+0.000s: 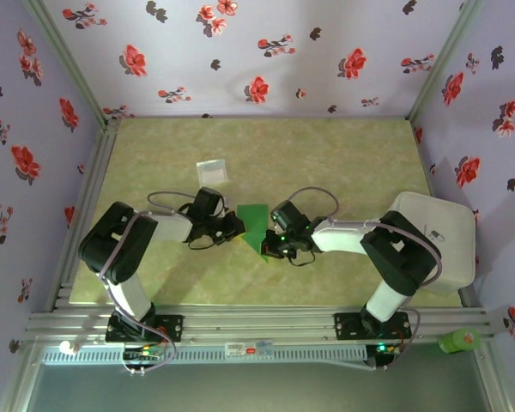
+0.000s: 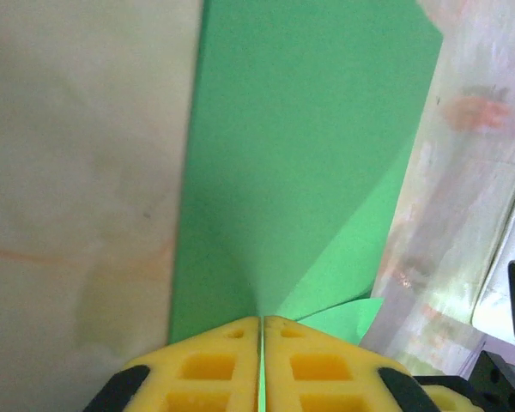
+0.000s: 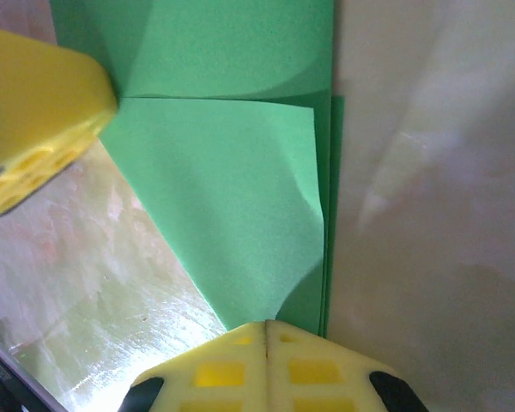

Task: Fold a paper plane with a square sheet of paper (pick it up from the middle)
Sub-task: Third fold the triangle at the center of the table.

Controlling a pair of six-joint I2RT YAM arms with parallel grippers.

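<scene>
The top camera looks steeply down from above and behind the arm bases (image 1: 144,326), taking in the whole desk (image 1: 326,163). Each wrist camera peers out past its own claw, the left claw (image 2: 261,322) and the right claw (image 3: 266,326). Both sit very near the paper (image 2: 300,154), which all three views share, and they face each other across it.

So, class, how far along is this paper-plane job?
Done: the paper already carries a diagonal fold, with layered edges. In hand: left jaws and right jaws are shut on it from opposite sides. To do: it looks broad, not a slim dart, so further folds likely remain.
</scene>
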